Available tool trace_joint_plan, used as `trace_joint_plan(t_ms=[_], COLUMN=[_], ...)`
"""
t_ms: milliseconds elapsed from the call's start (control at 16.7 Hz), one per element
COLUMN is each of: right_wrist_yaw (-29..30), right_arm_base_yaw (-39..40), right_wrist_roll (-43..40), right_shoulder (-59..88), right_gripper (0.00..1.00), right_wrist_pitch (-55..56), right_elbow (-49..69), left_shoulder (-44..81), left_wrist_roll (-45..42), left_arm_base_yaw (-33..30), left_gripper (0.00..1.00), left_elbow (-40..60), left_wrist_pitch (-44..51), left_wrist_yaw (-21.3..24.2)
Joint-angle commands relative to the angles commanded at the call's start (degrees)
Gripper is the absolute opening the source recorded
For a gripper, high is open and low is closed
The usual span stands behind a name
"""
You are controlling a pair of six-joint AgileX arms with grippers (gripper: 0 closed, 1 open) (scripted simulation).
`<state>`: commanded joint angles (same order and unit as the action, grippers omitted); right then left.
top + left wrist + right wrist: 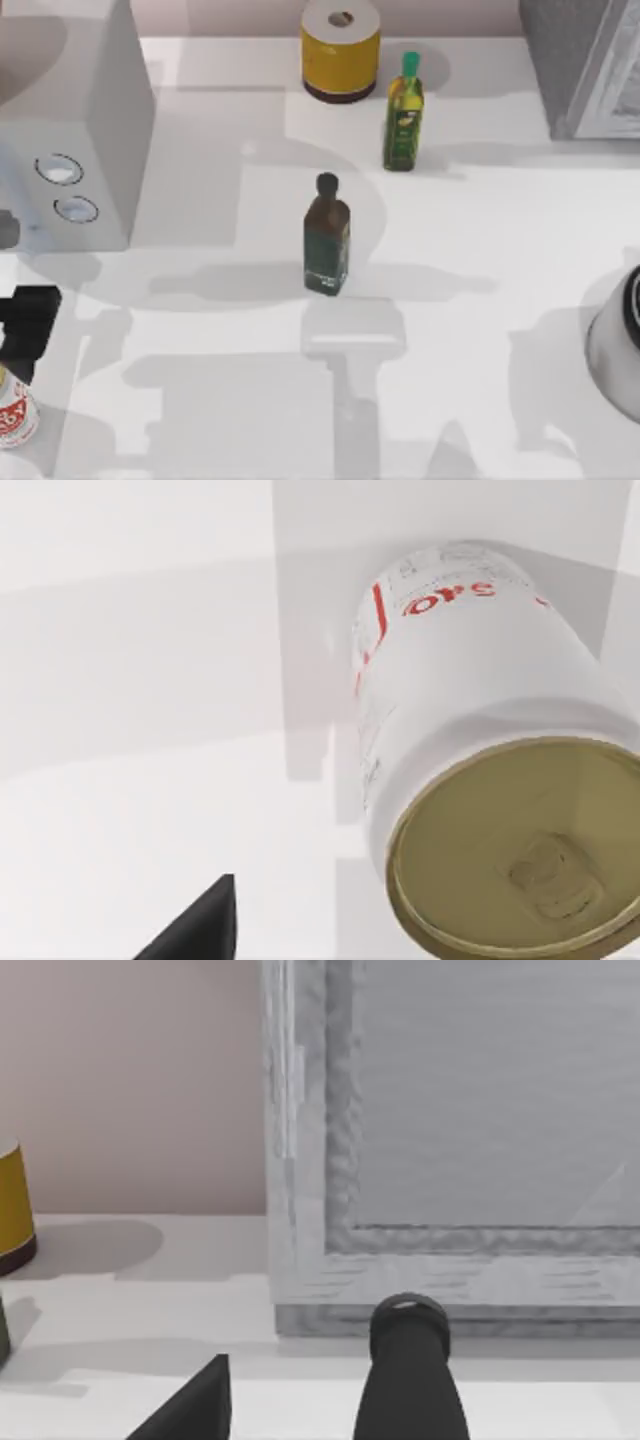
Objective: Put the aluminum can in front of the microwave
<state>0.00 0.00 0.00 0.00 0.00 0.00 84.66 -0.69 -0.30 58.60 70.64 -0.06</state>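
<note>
White table (480, 330) carries our can (14, 412) at the top view's lower left, below the microwave (75, 110). Our left gripper (28, 322) hovers just above the can; we cannot tell how its fingers stand. Our right gripper (300, 1410) faces the dark appliance (480, 1130), fingers apart.

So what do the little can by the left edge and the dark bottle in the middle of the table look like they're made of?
The aluminum can looks like painted metal: a smooth white body with red print and a dull gold end with a pressed tab. The dark bottle looks like glass, very dark green and slightly see-through with a black cap, though plastic can't be ruled out.
</note>
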Motion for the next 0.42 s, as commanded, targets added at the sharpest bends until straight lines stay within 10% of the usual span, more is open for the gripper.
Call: trace_joint_plan(t_ms=[420], right_wrist_yaw=[0.0], right_arm_base_yaw=[0.0], right_wrist_roll=[0.0], right_shoulder=[0.0], right_gripper=[1.0], right_wrist_pitch=[0.0], right_elbow=[0.0], left_shoulder=[-1.3], left_wrist_roll=[0.09], left_arm_base_yaw=[-0.08], left_gripper=[1.0], left_elbow=[4.52], left_wrist_pitch=[5.53], left_wrist_yaw=[0.07])
